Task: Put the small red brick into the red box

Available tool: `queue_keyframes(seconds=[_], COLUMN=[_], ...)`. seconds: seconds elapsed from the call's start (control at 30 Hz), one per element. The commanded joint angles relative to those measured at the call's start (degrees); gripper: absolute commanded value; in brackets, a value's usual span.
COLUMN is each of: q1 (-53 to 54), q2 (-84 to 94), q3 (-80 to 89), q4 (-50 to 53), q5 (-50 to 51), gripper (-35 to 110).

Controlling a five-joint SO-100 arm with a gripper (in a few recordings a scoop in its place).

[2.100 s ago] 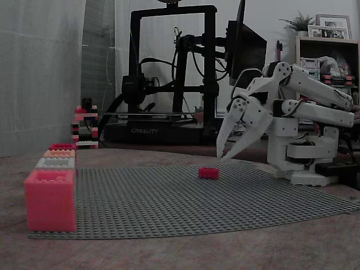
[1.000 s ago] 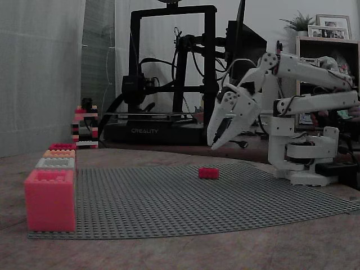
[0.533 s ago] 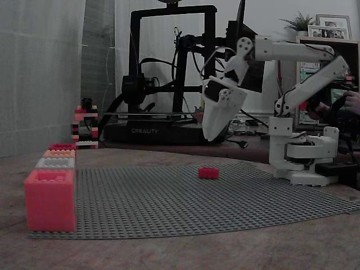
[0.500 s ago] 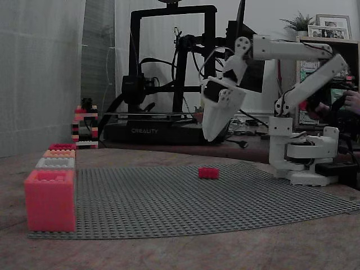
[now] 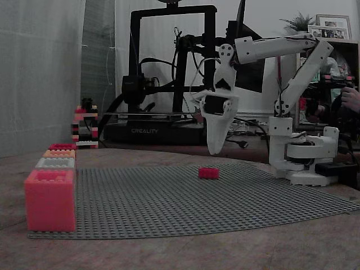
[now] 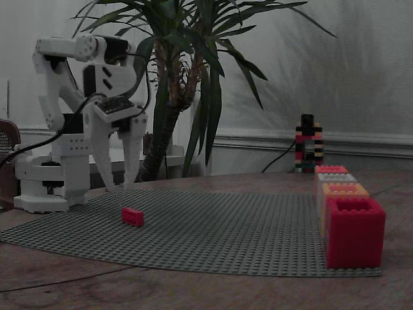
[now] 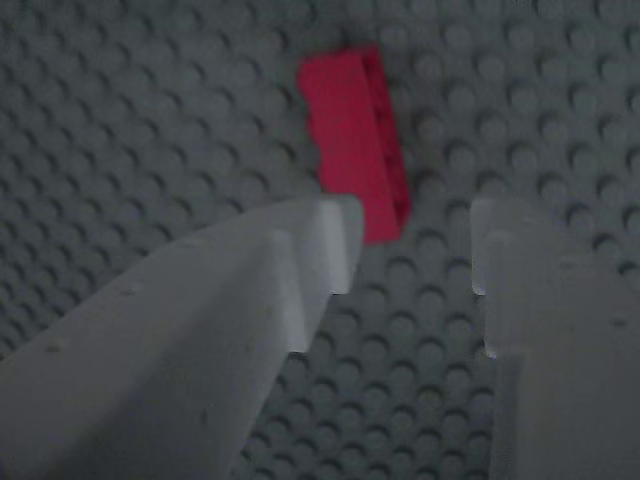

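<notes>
Hanging point-down above the brick (image 5: 208, 172), the jaws (image 7: 410, 250) are just parting, empty, getting ready to straddle it. The red box (image 6: 331, 170) waits at the baseplate's (image 6: 226, 226) far edge.

Matt studded plastic baseplate (image 7: 150, 120) (grey) under smooth plastic brick (image 7: 352, 135).

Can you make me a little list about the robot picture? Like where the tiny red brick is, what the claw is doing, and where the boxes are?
brick: small red brick lies on the grey studded mat, not held
claw: gripper just opening, pointing down, above the brick and not touching it
wrist view: brick just ahead of the fingers
boxes: a row at the mat's edge, big pink box nearest the camera, red box farthest
brick in box: not yet
</notes>
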Motion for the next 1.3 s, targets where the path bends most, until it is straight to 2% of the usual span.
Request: queue_keyframes(seconds=[0.0, 0.37, 1.27], q1=[1.2, 1.0, -2.4], q2=[0.2, -3.0, -9.0], q3=[-3.5, -1.6, 5.6], q4=[-1.1, -4.8, -14.7], q5=[-0.1, 0.8, 5.4], gripper=[16, 22, 18])
